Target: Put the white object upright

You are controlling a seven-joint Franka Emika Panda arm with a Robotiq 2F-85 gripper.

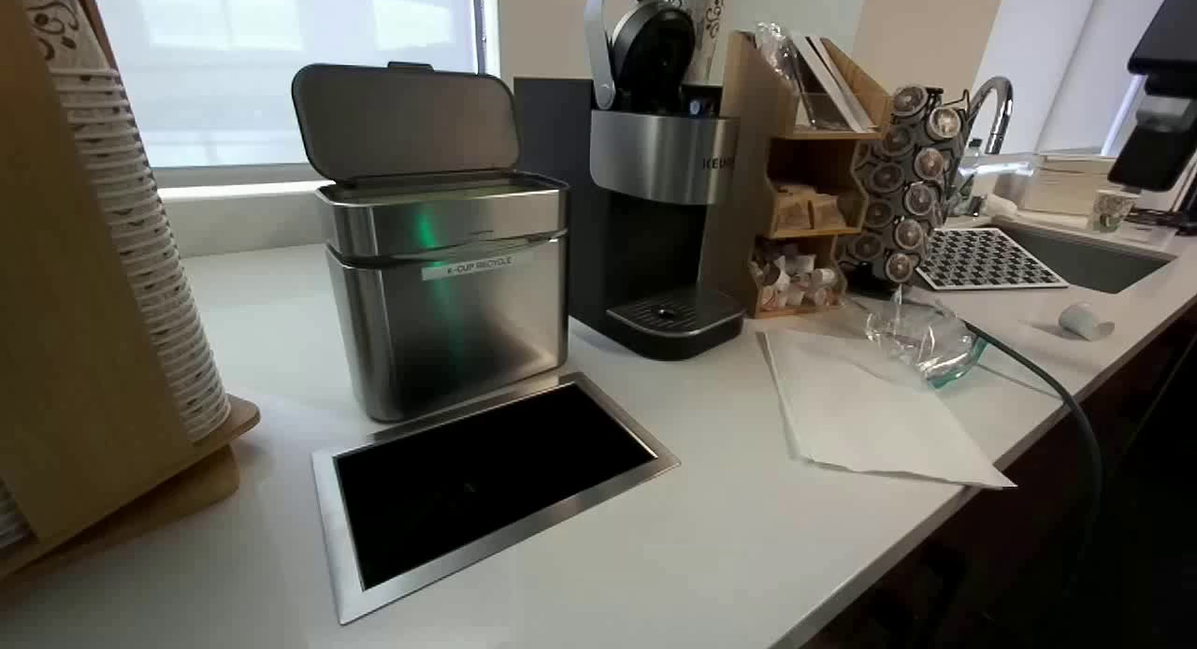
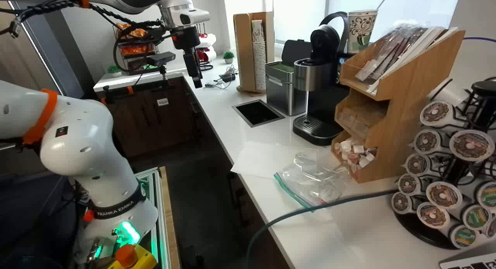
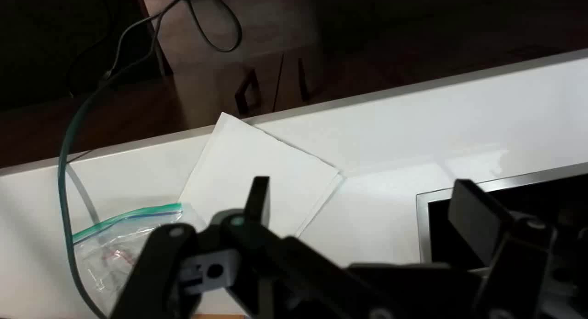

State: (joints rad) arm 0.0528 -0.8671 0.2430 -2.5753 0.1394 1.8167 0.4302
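The white object (image 1: 1086, 321) is a small cup-like piece. It lies on its side on the counter near the sink in an exterior view. It does not show in the wrist view, and I cannot make it out in the remaining exterior view. My gripper (image 2: 197, 77) hangs fingers down, high beside the counter's front edge. In the wrist view my gripper (image 3: 365, 197) has its two fingers wide apart with nothing between them. The gripper is well apart from the white object.
White paper (image 1: 870, 406) and a clear zip bag (image 2: 310, 180) lie on the counter. A cable (image 2: 329, 205) crosses its edge. A framed opening (image 1: 337, 537), steel bin (image 1: 468, 322), coffee maker (image 2: 317, 102), wooden organizer (image 2: 410, 125), pod rack (image 2: 472, 176) and sink (image 1: 1113, 263) also stand along it.
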